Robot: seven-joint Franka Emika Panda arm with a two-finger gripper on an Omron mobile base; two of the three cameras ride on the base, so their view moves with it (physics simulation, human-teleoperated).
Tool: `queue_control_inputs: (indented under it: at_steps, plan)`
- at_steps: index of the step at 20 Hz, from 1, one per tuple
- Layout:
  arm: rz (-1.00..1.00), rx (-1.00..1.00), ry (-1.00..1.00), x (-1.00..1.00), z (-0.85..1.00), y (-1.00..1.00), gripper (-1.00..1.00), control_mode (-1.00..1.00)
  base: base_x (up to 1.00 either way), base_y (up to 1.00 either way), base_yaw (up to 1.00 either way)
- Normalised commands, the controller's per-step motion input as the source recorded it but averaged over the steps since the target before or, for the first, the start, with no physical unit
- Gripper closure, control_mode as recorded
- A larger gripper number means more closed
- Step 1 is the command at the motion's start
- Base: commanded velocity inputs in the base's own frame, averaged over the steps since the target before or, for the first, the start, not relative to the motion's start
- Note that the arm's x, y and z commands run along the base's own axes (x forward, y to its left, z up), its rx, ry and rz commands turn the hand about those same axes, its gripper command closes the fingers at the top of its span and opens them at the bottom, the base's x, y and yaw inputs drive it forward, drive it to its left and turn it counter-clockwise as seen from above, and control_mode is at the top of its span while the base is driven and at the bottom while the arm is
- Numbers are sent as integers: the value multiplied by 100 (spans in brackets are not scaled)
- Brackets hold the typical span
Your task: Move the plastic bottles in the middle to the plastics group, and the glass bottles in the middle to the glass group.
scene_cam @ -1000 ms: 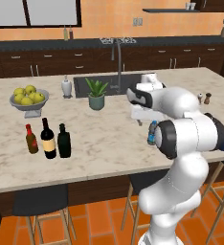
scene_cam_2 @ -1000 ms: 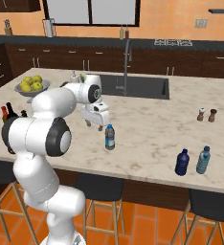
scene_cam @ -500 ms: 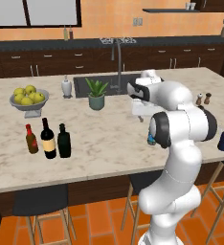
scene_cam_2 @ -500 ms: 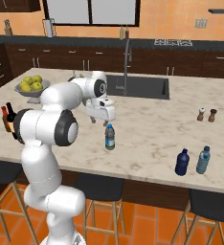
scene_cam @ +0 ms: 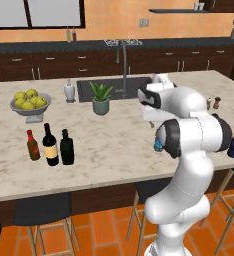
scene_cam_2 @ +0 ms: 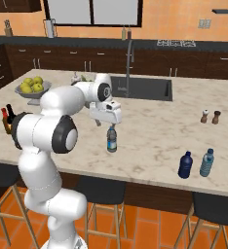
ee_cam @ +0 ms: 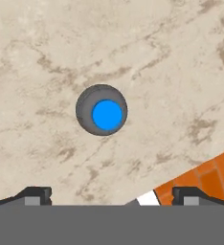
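A clear water bottle (scene_cam_2: 112, 139) with a blue cap (ee_cam: 106, 115) stands upright in the middle of the marble counter (scene_cam_2: 150, 141). My gripper (scene_cam_2: 110, 125) hangs just above it, pointing straight down. In the hand view the cap sits ahead of my open gripper (ee_cam: 112, 195), with nothing between the fingertips (ee_cam: 35, 194). In the left base view my arm hides most of this bottle (scene_cam: 158, 145). At the right end stand a dark blue bottle (scene_cam_2: 185, 165) and a clear bottle (scene_cam_2: 207, 163). At the left end the dark green-black bottle (scene_cam: 66, 147) stands beside the wine bottle (scene_cam: 50, 145) and the sauce bottle (scene_cam: 33, 145).
A bowl of yellow-green fruit (scene_cam: 30, 102), a white dispenser (scene_cam: 69, 91) and a potted plant (scene_cam: 101, 97) stand at the back left. The sink (scene_cam_2: 141, 89) and its faucet (scene_cam_2: 129, 61) lie behind my hand. Salt and pepper shakers (scene_cam_2: 210, 117) stand at the right. The counter's front edge is near the middle bottle.
My arm has swung its elbow round, and the hand has shifted slightly until it hangs right above the middle bottle. The jaws stayed open. No bottle moved.
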Motion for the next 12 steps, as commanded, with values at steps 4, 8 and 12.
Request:
queue_control_inputs:
  at_steps: [4, 8, 12]
  plan:
    - [8, 0, -22, -6, 0, -15, -100, -100, 0, 0, 0]
    - [7, 0, -27, 5, -4, 0, -100, -100, 0, 0, 0]
    - [12, 0, -19, 30, -24, 0, -100, -100, 0, 0, 0]
